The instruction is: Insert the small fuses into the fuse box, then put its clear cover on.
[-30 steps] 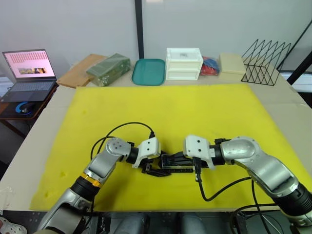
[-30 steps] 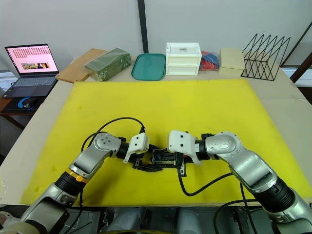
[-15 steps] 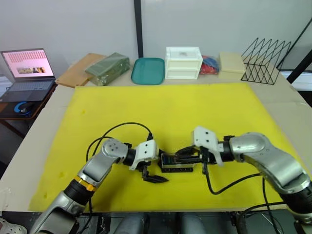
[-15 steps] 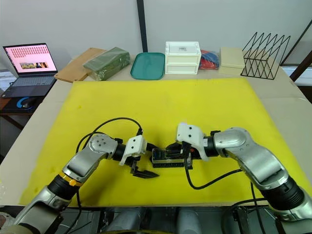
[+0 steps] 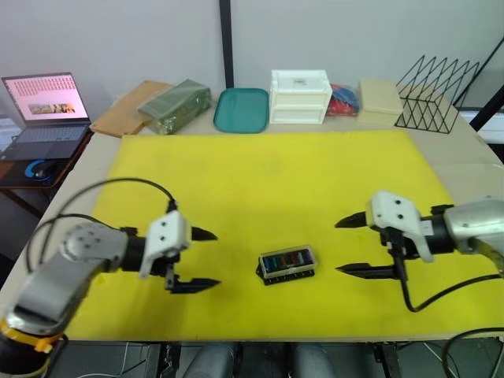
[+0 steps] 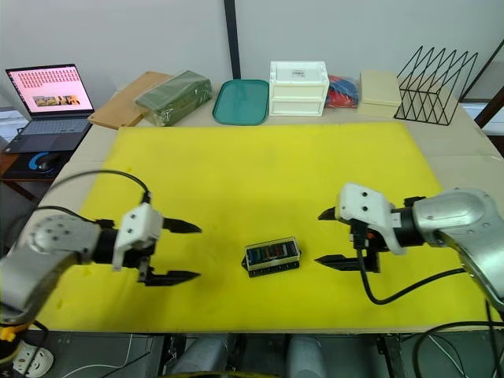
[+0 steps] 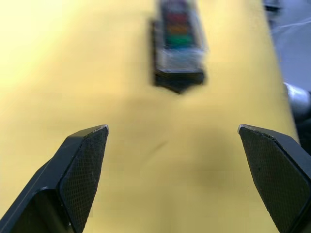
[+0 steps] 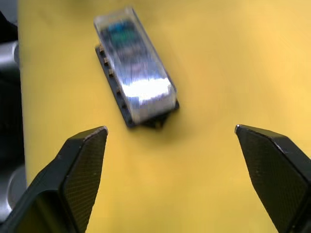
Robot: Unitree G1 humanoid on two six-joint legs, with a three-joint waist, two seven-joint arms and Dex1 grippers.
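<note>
The black fuse box (image 5: 287,265) lies on the yellow mat (image 5: 268,181) near its front edge. The clear cover (image 8: 138,73) sits on top of it. Through the cover the small fuses (image 7: 177,24) show as a row of coloured spots. My left gripper (image 5: 203,258) hovers to the left of the box, open and empty, well apart from it. To the right of the box my right gripper (image 5: 346,247) is open too, with nothing between its fingers. Both point toward the box.
A laptop stands on a small desk to the left of the table; along the back of the table stand a wooden board (image 5: 126,116), a green box (image 5: 175,101), a teal tray (image 5: 241,110), a white drawer box (image 5: 299,98), a beige box (image 5: 379,101) and a black wire rack (image 5: 437,93).
Both grippers have opened and drawn back from the fuse box, the left one leftward, the right one rightward. The box stays on the mat with its cover on.
</note>
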